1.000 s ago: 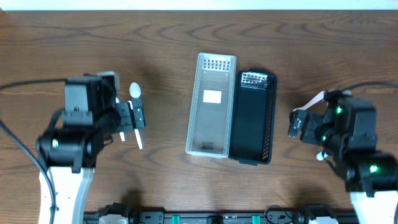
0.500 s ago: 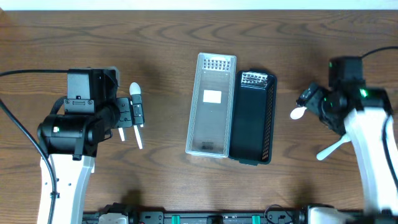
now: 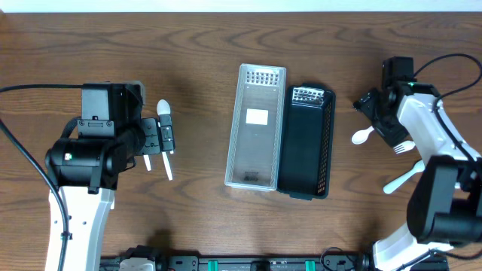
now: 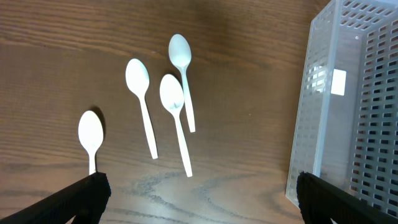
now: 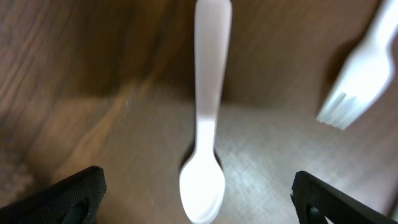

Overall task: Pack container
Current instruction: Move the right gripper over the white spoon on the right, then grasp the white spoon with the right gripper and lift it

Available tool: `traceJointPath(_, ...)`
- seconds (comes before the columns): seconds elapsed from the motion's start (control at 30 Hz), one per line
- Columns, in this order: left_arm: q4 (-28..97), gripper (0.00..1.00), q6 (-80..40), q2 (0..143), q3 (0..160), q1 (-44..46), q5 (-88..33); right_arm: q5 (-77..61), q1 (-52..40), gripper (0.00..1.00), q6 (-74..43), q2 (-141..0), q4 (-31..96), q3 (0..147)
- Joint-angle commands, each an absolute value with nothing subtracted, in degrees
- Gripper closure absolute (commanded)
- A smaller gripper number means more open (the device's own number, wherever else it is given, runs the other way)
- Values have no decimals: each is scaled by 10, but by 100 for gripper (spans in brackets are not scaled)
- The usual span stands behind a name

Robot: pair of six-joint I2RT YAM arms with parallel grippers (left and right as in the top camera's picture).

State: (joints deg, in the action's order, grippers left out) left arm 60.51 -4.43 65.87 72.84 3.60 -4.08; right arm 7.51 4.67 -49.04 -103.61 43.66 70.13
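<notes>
A dark brown bench (image 3: 203,60) with wavy wood grain filled the overhead view under soft, even light, edged at 12 o'clock by a pale strip (image 3: 241,4) and at 6 o'clock by a black rail (image 3: 233,264) with green fittings.

Clear container (image 3: 256,154) touching black basket (image 3: 305,150), white spoons (image 3: 163,111) beside left arm (image 3: 86,154), spoon (image 3: 362,136) and fork (image 3: 402,147) beside right arm (image 3: 423,128)

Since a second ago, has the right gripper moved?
Yes. The right gripper moved toward the table's far edge, from beside the black basket's middle to beside its far end.
</notes>
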Motion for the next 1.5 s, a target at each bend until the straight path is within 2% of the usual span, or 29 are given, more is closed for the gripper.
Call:
traceJointPath(0.0,608,2,-37,660,740,38,-34,84,53,2,-507,-1063,419,713)
traceJointPath(0.33,608,2,-37,660,740,38,-34,67,68,2,-500,-1127,376,712)
traceJointPath(0.57,608,2,-37,660,740,38,-34,53,73,10,-492,-1154,377,712)
traceJointPath(0.6,608,2,-37,660,740,38,-34,53,73,13,-492,-1154,377,712)
traceJointPath(0.63,608,2,-37,660,740,38,-34,53,73,21,-492,-1154,377,712)
traceJointPath(0.7,608,2,-37,660,740,38,-34,49,73,41,-492,-1154,377,712)
traceJointPath(0.77,608,2,-37,660,740,38,-34,43,73,58,-492,-1154,378,712)
traceJointPath(0.83,608,2,-37,660,740,38,-34,37,72,67,-492,-1154,379,712)
traceJointPath(0.9,608,2,-37,660,740,38,-34,34,72,70,-492,-1154,384,712)
traceJointPath(1.03,608,2,-37,660,740,38,-34,27,72,86,-492,-1154,392,712)
traceJointPath(1.13,608,2,-37,660,740,38,-34,25,72,91,-492,-1154,395,712)
traceJointPath(1.2,608,2,-36,660,740,38,-34,18,70,99,-483,-1153,396,713)
traceJointPath(1.47,608,2,-37,660,740,38,-34,15,53,99,-372,-1064,409,754)
